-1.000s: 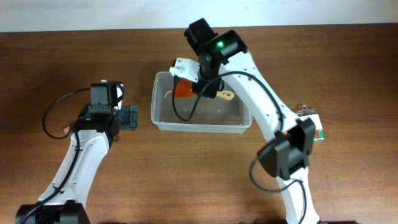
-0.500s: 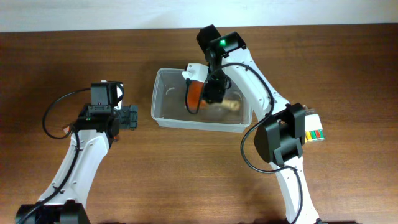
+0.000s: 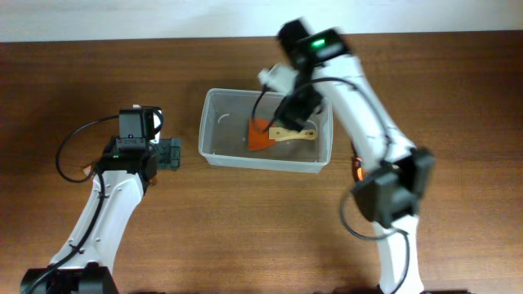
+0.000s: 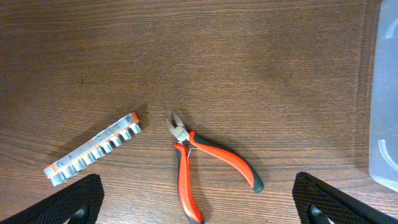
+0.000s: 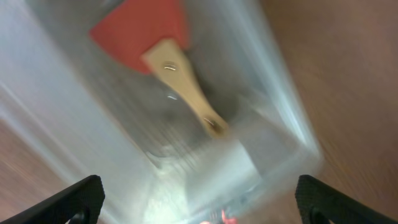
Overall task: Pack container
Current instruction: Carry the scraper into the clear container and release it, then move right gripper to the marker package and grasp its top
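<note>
The clear plastic container (image 3: 214, 155) stands mid-table. Inside it lies a spatula (image 3: 261, 135) with an orange-red head and a wooden handle, touched by no gripper. My right gripper (image 3: 301, 104) hovers over the container's right half, open and empty. The right wrist view is blurred: the spatula (image 5: 149, 37) lies below, and my right gripper (image 5: 199, 205) has its fingers wide apart over the container (image 5: 280, 118). My left gripper (image 3: 172, 153) waits open, left of the container. In its wrist view the left gripper (image 4: 200, 211) straddles red-handled pliers (image 4: 217, 155).
A metal socket rail (image 4: 93, 149) lies on the wood left of the pliers. The container's wall (image 4: 387, 93) shows at the right edge of the left wrist view. The table's far edge meets a white wall (image 3: 122, 20).
My right gripper has opened and let go of the spatula, which now lies flat in the container. The right arm has swung to the right. The left arm has not moved.
</note>
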Available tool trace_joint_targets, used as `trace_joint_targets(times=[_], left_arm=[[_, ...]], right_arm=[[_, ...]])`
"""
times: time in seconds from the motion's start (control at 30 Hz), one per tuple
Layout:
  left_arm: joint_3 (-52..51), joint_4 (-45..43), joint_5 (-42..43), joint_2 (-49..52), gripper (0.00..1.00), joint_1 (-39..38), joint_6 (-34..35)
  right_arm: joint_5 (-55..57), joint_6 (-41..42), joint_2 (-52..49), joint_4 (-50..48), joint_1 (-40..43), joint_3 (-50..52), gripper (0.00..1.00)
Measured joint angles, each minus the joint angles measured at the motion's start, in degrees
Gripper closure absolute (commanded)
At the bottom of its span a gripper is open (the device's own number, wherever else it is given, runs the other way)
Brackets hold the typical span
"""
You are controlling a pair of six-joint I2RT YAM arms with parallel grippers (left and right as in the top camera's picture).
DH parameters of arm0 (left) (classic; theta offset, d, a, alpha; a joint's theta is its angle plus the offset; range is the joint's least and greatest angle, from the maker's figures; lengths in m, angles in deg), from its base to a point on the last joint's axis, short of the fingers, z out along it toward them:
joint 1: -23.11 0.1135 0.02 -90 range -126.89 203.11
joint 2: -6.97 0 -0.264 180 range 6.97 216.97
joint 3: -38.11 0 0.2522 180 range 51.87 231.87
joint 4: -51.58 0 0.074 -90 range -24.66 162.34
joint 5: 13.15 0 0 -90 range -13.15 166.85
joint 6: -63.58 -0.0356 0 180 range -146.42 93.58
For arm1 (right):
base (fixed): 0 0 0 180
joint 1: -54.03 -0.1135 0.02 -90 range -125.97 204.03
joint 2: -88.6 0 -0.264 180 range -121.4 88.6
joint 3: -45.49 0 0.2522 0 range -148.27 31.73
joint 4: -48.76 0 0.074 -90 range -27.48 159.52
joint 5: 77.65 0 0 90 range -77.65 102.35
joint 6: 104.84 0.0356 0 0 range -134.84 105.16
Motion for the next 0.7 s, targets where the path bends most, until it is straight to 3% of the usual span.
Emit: trace_joint_targets(times=[0.27,0.47,0.7], left_arm=[[0.0,0.0,0.0,0.0,0.01,0.0,0.0],[0.0,0.0,0.0,0.0,0.01,0.0,0.0],[0.0,0.0,0.0,0.0,0.01,0.0,0.0]], right_arm=[[-1.3,16.8,16.1,0.0,17.5,-0.8,0.01],[-1.1,20.3,15.4,3.9,28.2,0.3,0.06],[-1.1,20.8,14.1,-1.7,35.7,11.7,0.07]])
